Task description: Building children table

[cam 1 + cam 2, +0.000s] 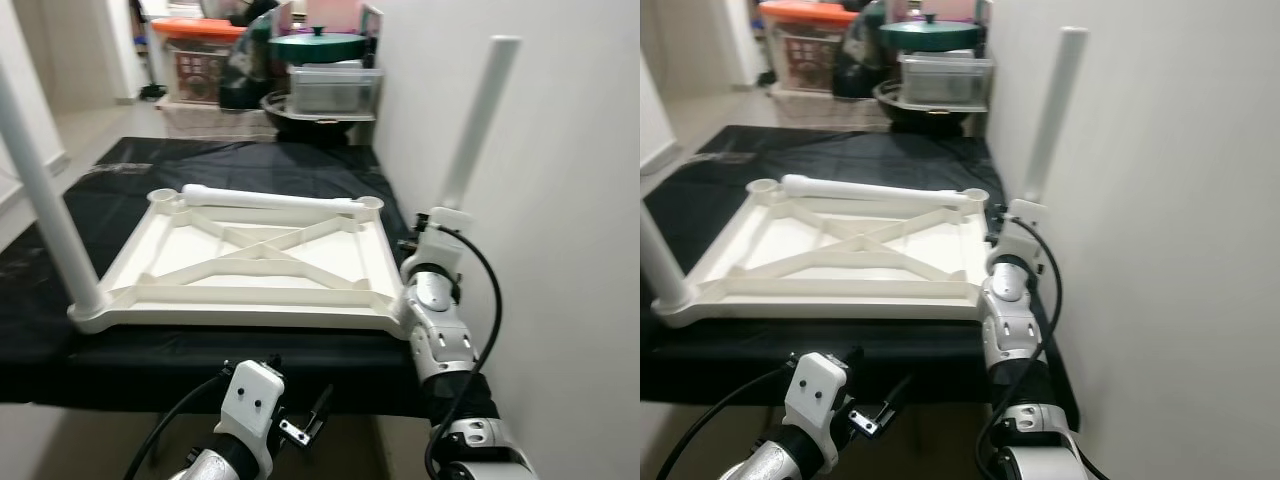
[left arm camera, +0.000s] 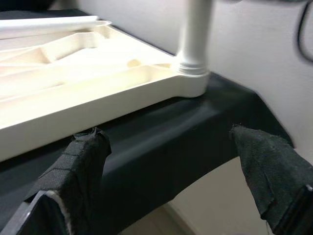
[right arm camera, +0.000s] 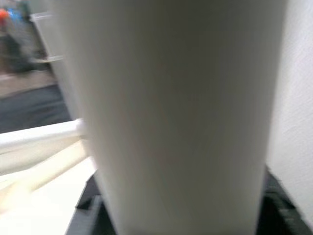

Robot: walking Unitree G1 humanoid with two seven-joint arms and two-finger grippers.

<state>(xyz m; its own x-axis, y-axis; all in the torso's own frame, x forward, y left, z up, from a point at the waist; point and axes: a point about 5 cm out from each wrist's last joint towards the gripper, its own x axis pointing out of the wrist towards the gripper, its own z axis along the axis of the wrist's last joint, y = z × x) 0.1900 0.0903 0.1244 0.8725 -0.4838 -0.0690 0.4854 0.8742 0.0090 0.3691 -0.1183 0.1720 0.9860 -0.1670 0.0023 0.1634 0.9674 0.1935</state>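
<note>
The white tabletop (image 1: 255,265) was laid upside down on the black-covered desk (image 1: 250,165), its ribbed underside turned up so that the corner sockets could be reached. One leg (image 1: 45,200) was already stood upright in the near left corner, and a loose leg (image 1: 270,199) was left lying across the far edge, between the two far sockets, apparently awaiting its turn. A third leg (image 1: 478,125) was held upright at the near right corner, close beside the wall (image 1: 560,200), by the right tool (image 1: 432,235); its base was seen seated in the socket (image 2: 190,73), presumably so it could be pressed or turned home. The right tool was clamped on that leg, a finger on either side. The left tool (image 2: 171,166) was held low before the desk's front edge, its fingers (image 2: 80,164) spread apart and gripping nothing.
</note>
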